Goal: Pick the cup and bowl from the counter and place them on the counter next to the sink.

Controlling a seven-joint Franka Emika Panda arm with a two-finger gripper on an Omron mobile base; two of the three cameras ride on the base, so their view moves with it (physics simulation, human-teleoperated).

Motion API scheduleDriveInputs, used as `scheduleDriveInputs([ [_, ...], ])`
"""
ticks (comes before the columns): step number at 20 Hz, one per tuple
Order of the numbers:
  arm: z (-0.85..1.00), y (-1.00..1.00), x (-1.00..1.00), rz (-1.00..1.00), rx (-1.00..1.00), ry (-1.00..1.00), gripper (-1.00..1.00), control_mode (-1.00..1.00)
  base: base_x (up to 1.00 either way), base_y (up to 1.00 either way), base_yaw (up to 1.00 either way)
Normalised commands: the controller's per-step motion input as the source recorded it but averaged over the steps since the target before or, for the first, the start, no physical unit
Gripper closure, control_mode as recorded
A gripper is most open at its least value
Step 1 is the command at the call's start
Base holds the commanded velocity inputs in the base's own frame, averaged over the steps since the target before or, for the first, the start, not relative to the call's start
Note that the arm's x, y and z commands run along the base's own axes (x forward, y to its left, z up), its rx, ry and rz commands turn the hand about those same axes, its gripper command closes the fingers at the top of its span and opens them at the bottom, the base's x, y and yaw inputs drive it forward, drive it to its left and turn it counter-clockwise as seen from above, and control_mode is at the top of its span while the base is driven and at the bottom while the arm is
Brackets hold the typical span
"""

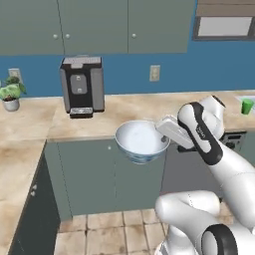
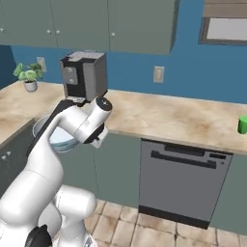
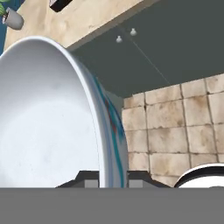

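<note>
Bowl [image 1: 141, 141] aloft before the grey-green cabinets, off the counter [image 1: 129, 112], its rim pinched between the gripper [image 3: 113, 177] jaws. Glossy and stiff, it looks slippery and breakable; the thin rim seems the only handhold. The cup [image 1: 247, 106] stands far right on marble-patterned worktop, tiled floor [image 1: 114, 231] below, coffee machine [image 1: 82, 84] behind.

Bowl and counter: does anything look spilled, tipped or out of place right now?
Nothing looks spilled or damaged. The bowl is off the counter, held by its rim in the hand out over the floor, roughly level and apparently empty. The cup stands upright on the counter far to the right.
</note>
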Motion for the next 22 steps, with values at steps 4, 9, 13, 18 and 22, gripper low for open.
scheduleDriveInputs([
  [4, 0.0, 0.0, 0.0, 0.0, 0.0, 0.0, 1.0, 1.0, 1.0, -0.21, 0.0],
  [9, 0.0, 0.0, 0.0, 0.0, 0.0, 0.0, 1.0, 1.0, 0.25, -0.83, 0.0],
  [13, 0.0, 0.0, 0.0, 0.0, 0.0, 0.0, 1.0, 1.0, -0.41, -1.0, 0.0],
  [18, 0.0, 0.0, 0.0, 0.0, 0.0, 0.0, 1.0, 1.0, -0.48, -1.0, 0.01],
  [22, 0.0, 0.0, 0.0, 0.0, 0.0, 0.0, 1.0, 1.0, -0.21, -1.0, 0.05],
])
